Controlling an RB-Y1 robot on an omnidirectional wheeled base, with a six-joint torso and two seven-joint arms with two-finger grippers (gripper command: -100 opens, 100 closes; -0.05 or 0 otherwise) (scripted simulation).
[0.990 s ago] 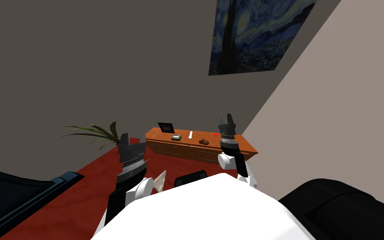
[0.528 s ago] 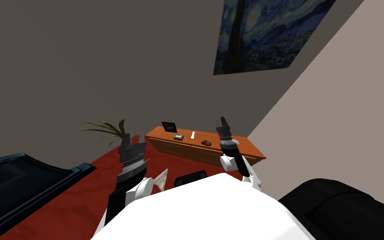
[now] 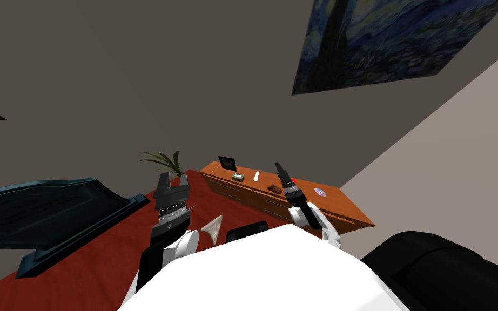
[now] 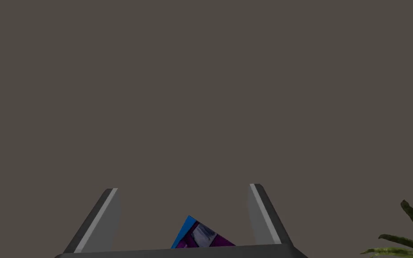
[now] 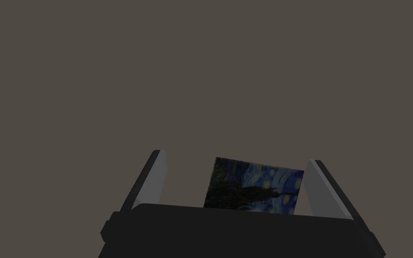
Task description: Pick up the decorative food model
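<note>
The decorative food model (image 3: 275, 189) is a small, lumpy, dark brown mass. It lies on top of a long, low surface (image 3: 340, 202) of smooth orange-brown wood with drawer fronts along its face, set against a flat grey-brown wall. At 10 o'clock of the model lies a slim white stick (image 3: 256, 176). Farther along the same line sit a squat greenish box (image 3: 237, 176) and a dark, upright picture frame (image 3: 227, 162). At 3 o'clock of the model, beyond the right forearm, a pale flat disc (image 3: 320, 191) rests on the wood, its print too small to read. Spiky green plant leaves (image 3: 164, 160) rise at 9 o'clock of the frame, above a deep red floor (image 3: 107, 243). A painting (image 3: 399, 38) of a swirling blue and yellow night sky hangs high at 1 o'clock of the surface. The right tool (image 5: 237, 156) has its thin grey blades spread wide and grips nothing. In the head view it stands edge-on at 12 o'clock of the model, raised and apart from it. The left tool (image 4: 181, 215) is likewise spread and empty, at 9 o'clock of the model, over the red floor.
</note>
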